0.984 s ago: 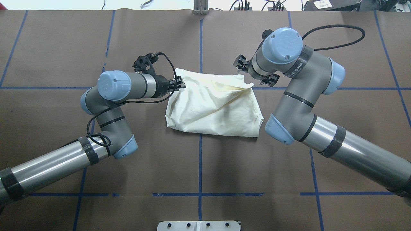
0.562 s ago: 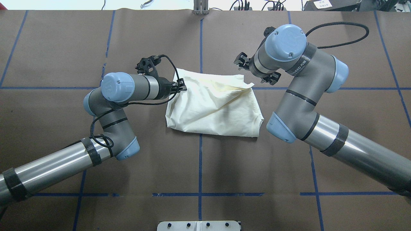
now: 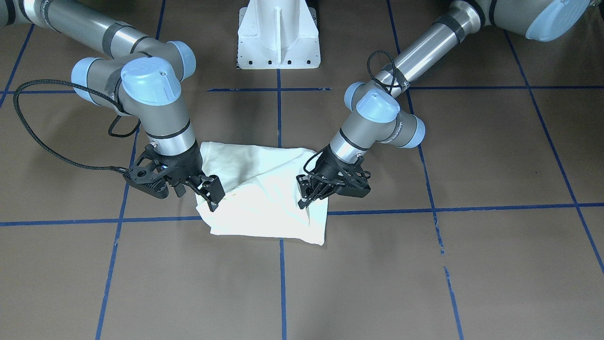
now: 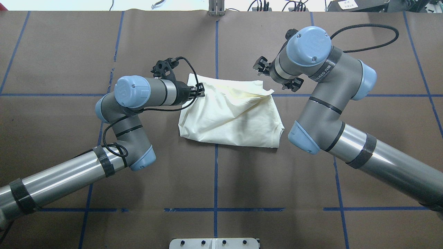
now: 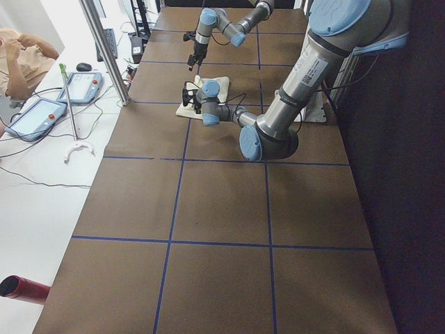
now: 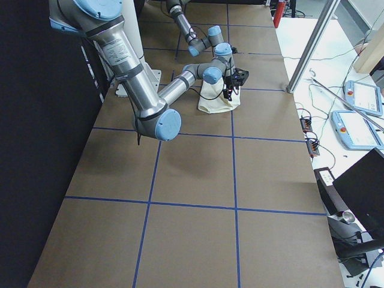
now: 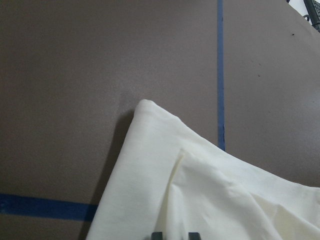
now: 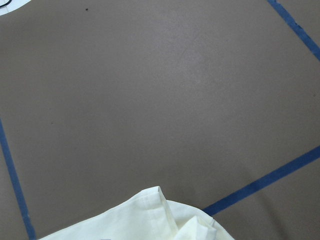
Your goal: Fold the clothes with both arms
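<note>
A cream-white cloth (image 4: 230,116) lies loosely folded at the middle of the brown table, with a flap lying diagonally across it; it also shows in the front view (image 3: 264,198). My left gripper (image 4: 198,90) is at the cloth's far left corner, its fingers drawn close together on the fabric (image 3: 303,200). Its fingertips (image 7: 158,235) show at the wrist view's bottom edge with cloth (image 7: 200,190) between them. My right gripper (image 3: 212,193) is open, just above the cloth's far right corner. In the overhead view its fingers are visible beyond the right wrist (image 4: 308,45).
The white pedestal base (image 3: 278,35) stands at the robot's side of the table. Blue tape lines (image 4: 216,180) cross the brown surface. A metal plate (image 4: 214,243) sits at the near edge. Control pendants (image 5: 42,115) lie on a side bench past the table's far edge.
My left arm has moved right, bringing its gripper further onto the cloth's far left corner. My right wrist has shifted slightly right and away from the cloth. The cloth has barely changed.
</note>
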Robot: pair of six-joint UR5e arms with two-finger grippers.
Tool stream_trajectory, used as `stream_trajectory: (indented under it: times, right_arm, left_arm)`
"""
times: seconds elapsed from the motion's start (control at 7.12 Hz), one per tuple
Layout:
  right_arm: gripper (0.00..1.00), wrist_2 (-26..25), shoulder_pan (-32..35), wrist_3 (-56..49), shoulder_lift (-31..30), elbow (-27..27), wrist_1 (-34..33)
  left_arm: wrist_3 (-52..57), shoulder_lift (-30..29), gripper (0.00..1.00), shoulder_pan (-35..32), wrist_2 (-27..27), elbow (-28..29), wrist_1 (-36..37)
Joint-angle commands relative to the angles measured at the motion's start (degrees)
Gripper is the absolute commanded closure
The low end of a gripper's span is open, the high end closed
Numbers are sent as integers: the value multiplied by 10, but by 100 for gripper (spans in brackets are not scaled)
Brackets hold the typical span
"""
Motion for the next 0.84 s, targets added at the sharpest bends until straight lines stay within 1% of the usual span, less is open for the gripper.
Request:
stream_trajectory:
  times: [0.0,0.14,0.7]
  right_arm:
    - [3,0,0,0,-1,0,0]
    - [3,0,0,1,0,0,1]
    - [3,0,0,1,-1,0,0]
  left_arm:
    - [1,3,100,-20,-1,-15,1]
    - [1,6,100,-30,-1,-16,-1]
    - [-27,32,100,-32,2,-22,-7]
